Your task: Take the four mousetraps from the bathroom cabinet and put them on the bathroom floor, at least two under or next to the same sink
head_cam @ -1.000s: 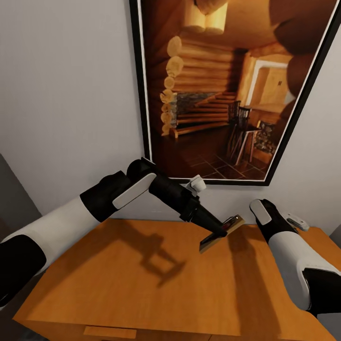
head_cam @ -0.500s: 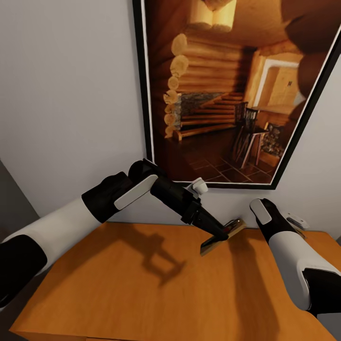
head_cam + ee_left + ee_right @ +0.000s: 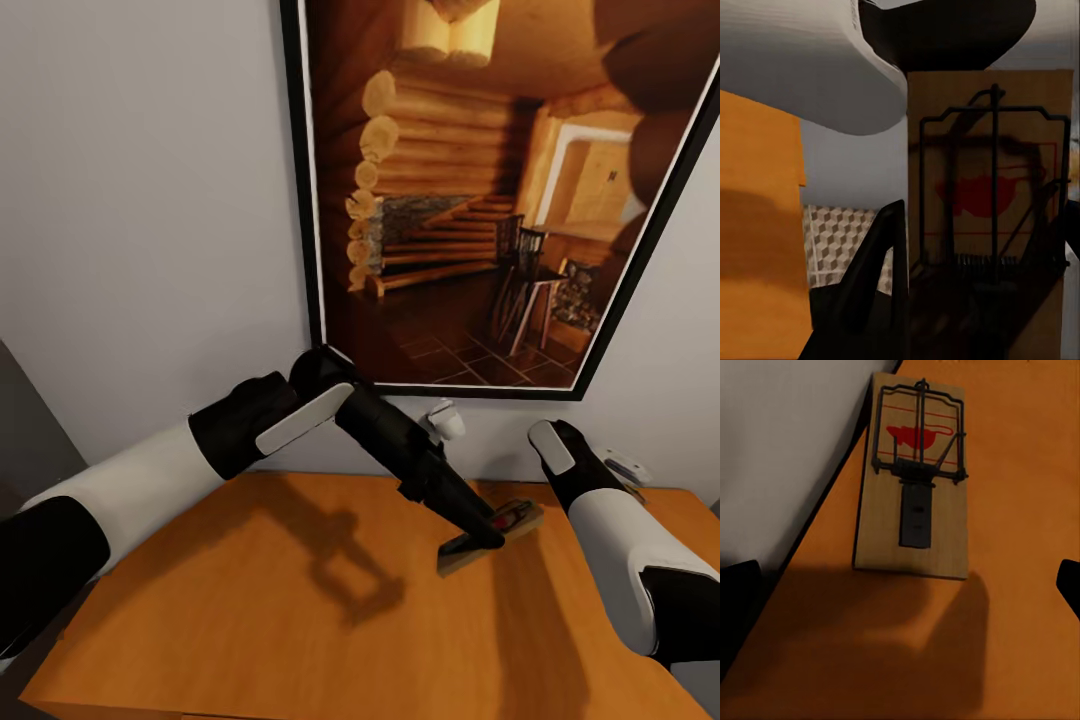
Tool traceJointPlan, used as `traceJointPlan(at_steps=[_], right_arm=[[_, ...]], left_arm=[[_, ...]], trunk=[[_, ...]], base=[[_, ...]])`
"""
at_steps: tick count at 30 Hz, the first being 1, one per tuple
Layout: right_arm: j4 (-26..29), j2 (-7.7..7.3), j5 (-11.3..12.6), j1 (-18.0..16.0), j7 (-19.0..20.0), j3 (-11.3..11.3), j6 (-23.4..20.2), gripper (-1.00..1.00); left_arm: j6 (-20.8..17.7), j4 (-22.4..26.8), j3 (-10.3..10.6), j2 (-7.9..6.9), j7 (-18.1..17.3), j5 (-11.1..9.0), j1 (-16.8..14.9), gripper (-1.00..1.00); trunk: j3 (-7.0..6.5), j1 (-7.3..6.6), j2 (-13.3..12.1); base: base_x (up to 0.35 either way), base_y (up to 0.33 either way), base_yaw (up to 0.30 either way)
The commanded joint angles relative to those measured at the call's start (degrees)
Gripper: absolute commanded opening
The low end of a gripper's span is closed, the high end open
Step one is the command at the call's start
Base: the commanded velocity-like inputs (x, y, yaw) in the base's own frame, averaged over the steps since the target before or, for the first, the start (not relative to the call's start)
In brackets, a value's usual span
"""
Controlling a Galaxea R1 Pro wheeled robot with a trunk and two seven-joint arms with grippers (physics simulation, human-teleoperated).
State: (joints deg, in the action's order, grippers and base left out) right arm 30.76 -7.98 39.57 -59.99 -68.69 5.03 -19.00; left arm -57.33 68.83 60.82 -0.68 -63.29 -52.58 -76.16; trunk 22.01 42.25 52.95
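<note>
Gripping a tilted mousetrap (image 3: 492,536), left end effector (image 3: 487,527), fingertips at its side edges

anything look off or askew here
One mousetrap hangs tilted in the left gripper above the cabinet top, not lying flat. Another mousetrap lies flat near the top's edge. No damage shows.

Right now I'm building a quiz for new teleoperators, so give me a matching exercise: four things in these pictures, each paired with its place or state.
Things:
1. held mousetrap
2. second mousetrap
3. framed picture
4. left gripper

Places or states:
A. hangs on the wall above the cabinet
B. lies flat on the cabinet top
C. shut on a trap
D. tilted, raised off the cabinet top

Pairs: 1-D, 2-B, 3-A, 4-C
</note>
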Motion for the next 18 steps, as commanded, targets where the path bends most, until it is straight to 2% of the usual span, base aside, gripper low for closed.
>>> traceJointPlan(at_steps=[1, 6, 18], right_arm=[[0.07, -0.03, 0.16, -0.05, -0.22, -0.02, -0.51, 1.0], [0.03, -0.95, 0.09, -0.04, -0.22, -0.02, -0.51, 1.0], [-0.04, -2.34, 0.31, -0.04, -0.09, 0.0, -0.51, 1.0]], left_arm=[[-0.14, 0.2, 0.21, 0.21, 0.01, -0.11, -0.08, -1.0], [-0.23, 1.4, 0.66, 1.33, 0.01, -0.15, -0.1, -1.0], [-0.24, 1.48, 0.7, 1.47, 0.0, -0.09, -0.13, -1.0]], trunk=[[0.07, 0.01, 0.05], [0.07, 0.01, 0.05], [0.07, 0.01, 0.05]], base=[[0.0, 0.0, 0.0], [0.0, 0.0, 0.0], [0.0, 0.0, 0.0]])
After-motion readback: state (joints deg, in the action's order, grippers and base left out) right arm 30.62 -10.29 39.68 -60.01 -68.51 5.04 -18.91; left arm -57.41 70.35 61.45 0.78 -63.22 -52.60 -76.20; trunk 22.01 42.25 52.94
